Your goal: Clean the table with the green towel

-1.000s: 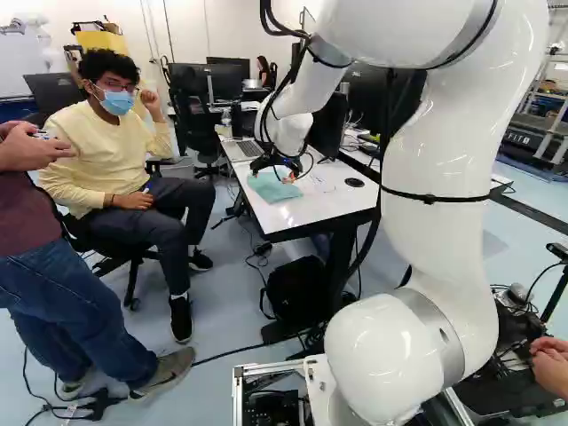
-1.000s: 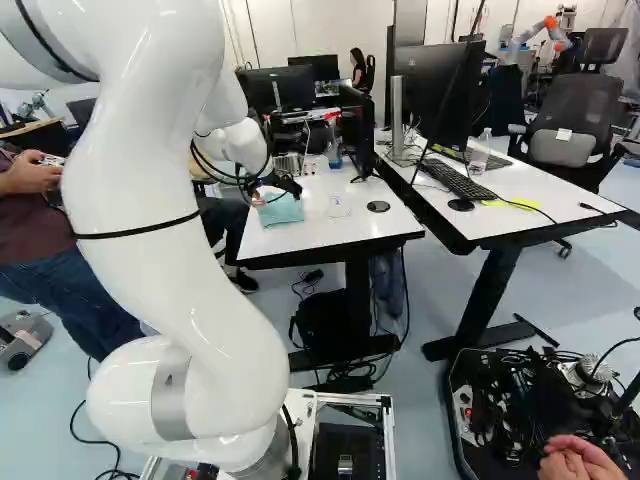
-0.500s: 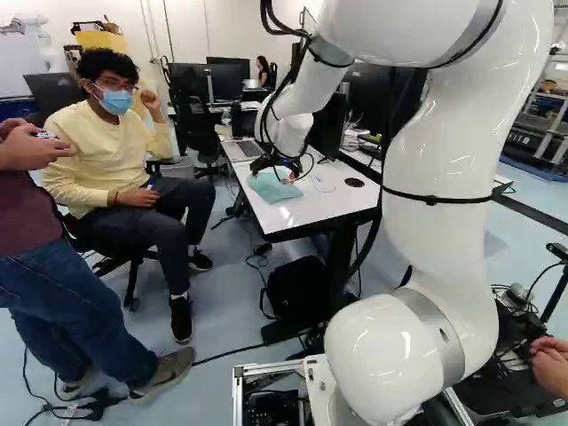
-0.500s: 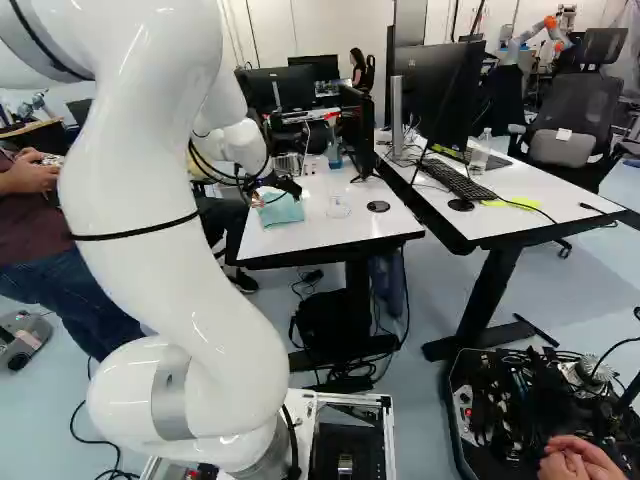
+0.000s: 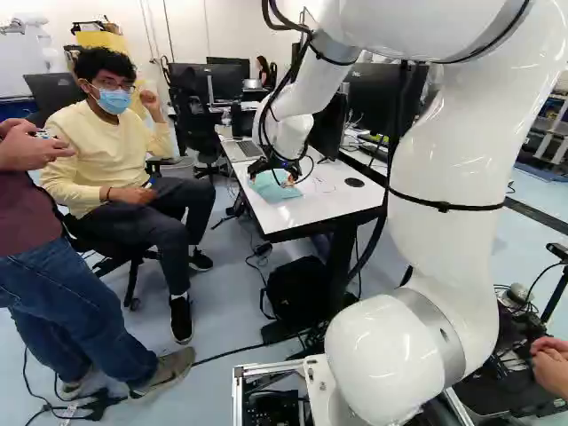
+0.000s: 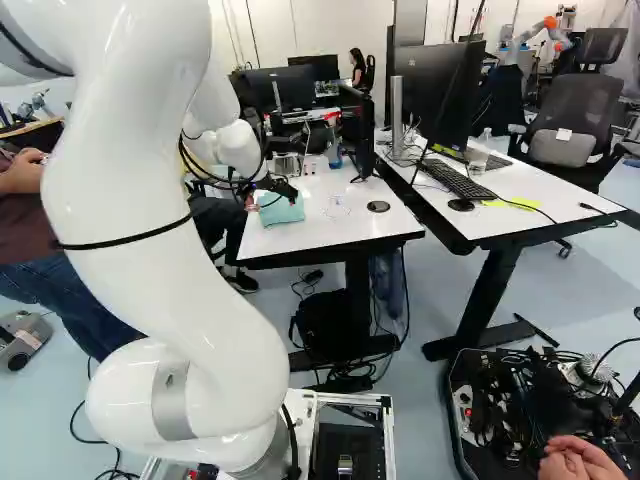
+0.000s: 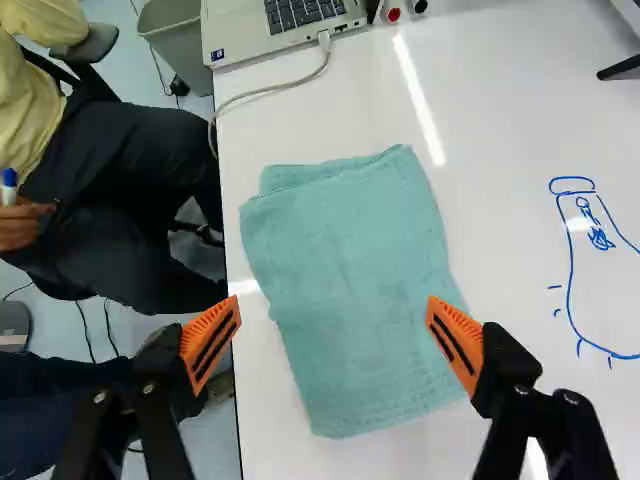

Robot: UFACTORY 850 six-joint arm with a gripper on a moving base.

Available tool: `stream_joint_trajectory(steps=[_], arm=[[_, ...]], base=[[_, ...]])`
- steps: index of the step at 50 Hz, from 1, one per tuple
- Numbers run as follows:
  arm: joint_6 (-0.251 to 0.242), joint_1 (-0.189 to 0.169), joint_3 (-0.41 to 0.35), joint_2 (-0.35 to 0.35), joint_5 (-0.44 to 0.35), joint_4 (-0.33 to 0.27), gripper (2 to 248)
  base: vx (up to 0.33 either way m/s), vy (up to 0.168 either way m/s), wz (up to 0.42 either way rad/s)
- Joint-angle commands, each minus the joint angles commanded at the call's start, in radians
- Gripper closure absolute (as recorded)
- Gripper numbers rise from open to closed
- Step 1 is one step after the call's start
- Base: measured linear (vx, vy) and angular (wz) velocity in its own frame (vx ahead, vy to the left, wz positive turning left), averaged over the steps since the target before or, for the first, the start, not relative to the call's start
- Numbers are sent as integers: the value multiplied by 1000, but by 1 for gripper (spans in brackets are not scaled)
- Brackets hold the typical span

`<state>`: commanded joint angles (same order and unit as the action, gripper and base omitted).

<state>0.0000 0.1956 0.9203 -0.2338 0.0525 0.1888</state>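
Observation:
The gripper [image 5: 282,169] hangs over the green towel [image 5: 273,188] near the table's left edge in the left base view. In the wrist view the gripper [image 7: 333,340] is spread wide, its orange pads on either side of the folded green towel [image 7: 350,270], touching neither side firmly enough to hold it. The towel lies flat on the white table [image 7: 500,120], some layers folded over. Blue marker lines [image 7: 572,275] forming a bottle-like drawing show on the tabletop beside the towel.
A laptop [image 7: 290,30] with a cable lies beyond the towel. A seated person [image 5: 124,151] holding a blue marker is close beside the table. Monitors [image 6: 357,130] and a spray bottle [image 6: 334,150] stand farther back; a second desk [image 6: 520,190] adjoins at the right.
My arm has shifted a little to the left in the right base view, its upper part tilting, while the gripper stays over the towel. The base has not moved.

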Motion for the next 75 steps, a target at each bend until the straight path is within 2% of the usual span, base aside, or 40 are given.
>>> stream_joint_trajectory(steps=[19, 36, 75], arm=[[0, 0, 0, 0, -7, -6, 3], [0, 0, 0, 0, -102, -86, 3], [0, 0, 0, 0, -108, -91, 3]], base=[[0, 0, 0], [0, 0, 0], [0, 0, 0]])
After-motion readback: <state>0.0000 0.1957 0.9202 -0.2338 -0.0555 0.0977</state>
